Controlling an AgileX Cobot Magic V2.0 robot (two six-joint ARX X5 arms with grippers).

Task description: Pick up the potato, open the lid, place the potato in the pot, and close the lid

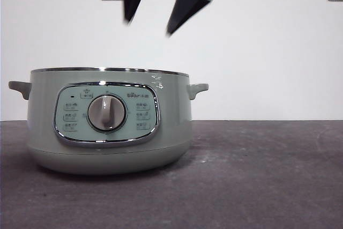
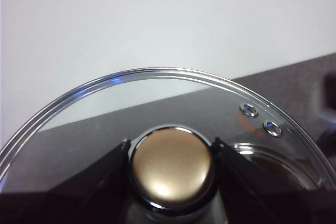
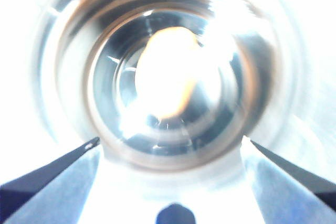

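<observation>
Potato (image 3: 176,74) lies inside pot (image 1: 110,132), straight below right tool (image 1: 155,22), jaws spread, empty, above open rim. Lid (image 2: 157,85) off pot, knob (image 2: 172,166) pinched by left tool (image 2: 170,174). Judgement: left arm must bring lid over pot.

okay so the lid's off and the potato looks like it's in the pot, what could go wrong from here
The left gripper holds the lid only by its knob, so it could tilt, slip or land off-centre on the pot rim. The right gripper, open above the pot, could get in the lid's way. The potato view is blurred.
</observation>
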